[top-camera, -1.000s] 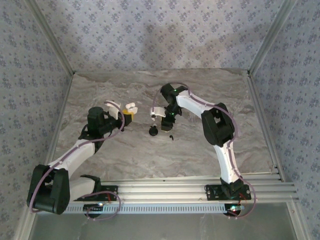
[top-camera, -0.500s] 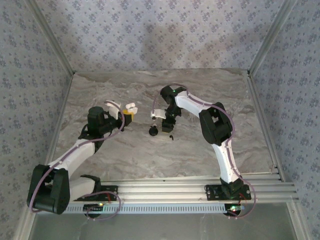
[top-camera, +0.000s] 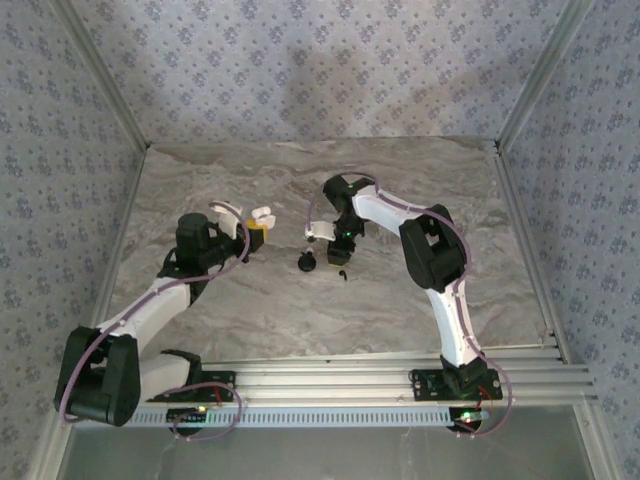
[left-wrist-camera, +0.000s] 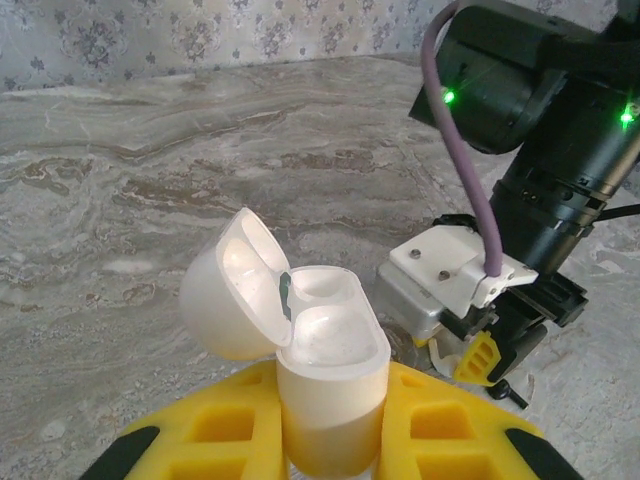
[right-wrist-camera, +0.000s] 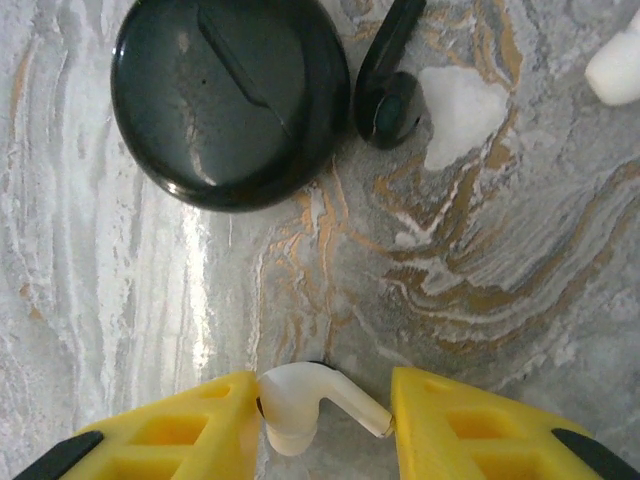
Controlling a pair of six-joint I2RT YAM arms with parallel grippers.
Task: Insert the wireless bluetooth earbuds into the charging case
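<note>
1. Left hand [left-wrist-camera: 330,425]: pinching the white charging case [left-wrist-camera: 320,350] upright, lid open, well apart from the black case [right-wrist-camera: 230,95].
2. Right hand [right-wrist-camera: 325,415]: fingers pressed against both ends of a white earbud [right-wrist-camera: 300,400], which lies on the desk [right-wrist-camera: 480,260] near the black case.
3. Hazard: contact falls on the rounded head and thin stem tip. On lifting, the earbud may pivot or slip out, landing by the black earbud [right-wrist-camera: 390,90] just beside the black case.

Glossy white plastic case [left-wrist-camera: 330,375], marbled table [left-wrist-camera: 120,130]
</note>
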